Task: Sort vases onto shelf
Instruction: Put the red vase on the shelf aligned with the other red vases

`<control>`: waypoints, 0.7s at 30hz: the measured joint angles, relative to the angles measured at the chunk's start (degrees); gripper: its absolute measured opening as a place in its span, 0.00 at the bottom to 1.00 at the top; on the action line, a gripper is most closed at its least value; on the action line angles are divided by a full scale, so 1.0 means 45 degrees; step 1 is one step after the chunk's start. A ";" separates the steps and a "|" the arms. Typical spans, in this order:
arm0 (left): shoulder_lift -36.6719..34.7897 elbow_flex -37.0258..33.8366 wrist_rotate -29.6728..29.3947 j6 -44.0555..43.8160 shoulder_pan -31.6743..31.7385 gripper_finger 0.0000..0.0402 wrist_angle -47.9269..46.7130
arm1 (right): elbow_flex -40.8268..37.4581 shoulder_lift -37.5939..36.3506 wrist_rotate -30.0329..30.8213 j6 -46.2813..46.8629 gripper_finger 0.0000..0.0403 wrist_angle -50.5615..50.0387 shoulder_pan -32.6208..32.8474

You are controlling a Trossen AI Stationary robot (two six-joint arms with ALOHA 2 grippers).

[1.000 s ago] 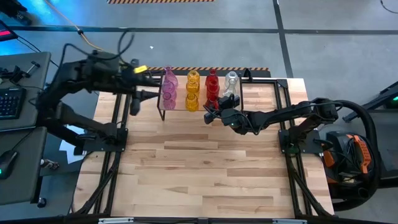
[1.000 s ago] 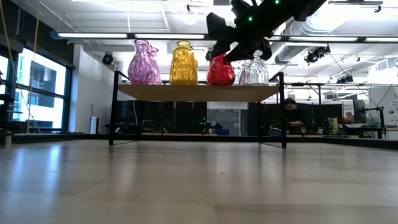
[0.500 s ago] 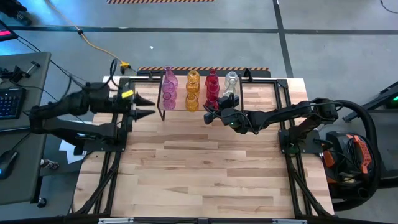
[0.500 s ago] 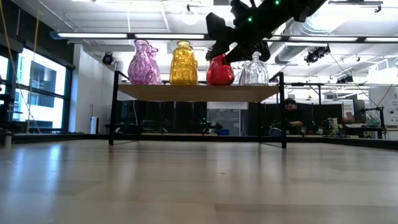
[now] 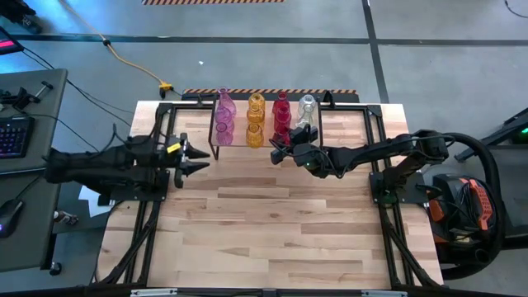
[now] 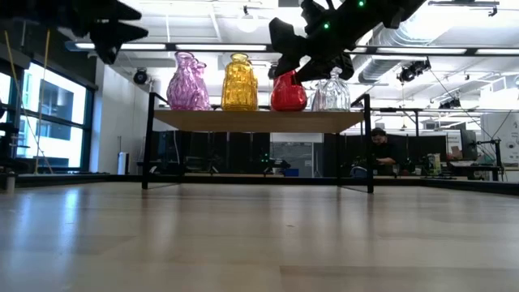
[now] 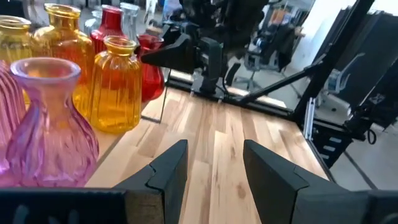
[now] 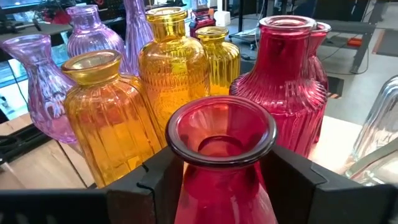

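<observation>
The shelf (image 6: 243, 120) stands at the table's far side. On its top stand rows of vases on their bases: pink (image 5: 223, 115), yellow (image 5: 255, 120), red (image 5: 281, 111) and clear (image 5: 307, 106). My right gripper (image 5: 280, 151) reaches in from the right at the shelf's near edge, shut on the front red vase (image 8: 221, 134). My left gripper (image 5: 198, 158) hangs open left of the shelf, above the table, with nothing between its fingers (image 7: 168, 174); it also shows in the low view (image 6: 122, 32). My right gripper has the front red vase's neck (image 8: 186, 177), just below the flared rim, between its two fingers (image 8: 155, 183), one on each side. The fingers come nearly level from the table's near right. The vase stands upright with its base on the shelf top (image 6: 288, 108).
The shelf's black frame and legs (image 6: 149, 142) stand on the wooden tabletop (image 5: 264, 223), which stretches bare toward the near edge. Black rails (image 5: 153, 206) run along both table sides. A keyboard (image 5: 12, 136) lies on a desk at the left.
My left gripper has drawn back from the pink vases at the shelf's left end, gone down and toward the table's near edge, and its arm has lowered with it. Its fingers keep the same gap. The right arm and the vases have kept still.
</observation>
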 joint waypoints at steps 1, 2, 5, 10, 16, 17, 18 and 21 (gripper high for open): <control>-0.0143 -0.0364 0.0006 0.0002 0.0000 0.37 0.0410 | 0.0000 0.0000 0.0053 -0.0022 0.46 0.0000 0.0000; -0.0280 -0.0740 0.0014 0.0046 0.0000 0.37 0.0814 | 0.0000 0.0000 0.0069 -0.0025 0.46 0.0001 -0.0007; -0.0636 -0.1790 0.0038 0.0196 0.0000 0.37 0.1979 | 0.0000 0.0000 0.0046 0.0040 0.46 0.0000 -0.0082; -0.1109 -0.3416 0.0016 0.0087 0.0000 0.37 0.3227 | -0.0002 0.0000 0.0020 0.0082 0.46 0.0005 -0.0102; -0.1420 -0.4588 -0.0223 -0.0398 0.0005 0.37 0.3387 | -0.0004 0.0000 -0.0017 0.0082 0.46 0.0009 -0.0106; -0.1425 -0.4711 -0.0350 -0.0519 0.0005 0.37 0.3382 | -0.0002 0.0000 -0.0018 0.0082 0.46 0.0008 -0.0102; -0.1425 -0.4846 -0.0467 -0.0688 0.0005 0.37 0.3410 | 0.0000 0.0000 -0.0018 0.0082 0.46 0.0007 -0.0107; -0.1425 -0.5247 -0.0781 -0.1437 0.0010 0.37 0.3379 | -0.0004 0.0000 -0.0018 0.0082 0.46 0.0014 -0.0102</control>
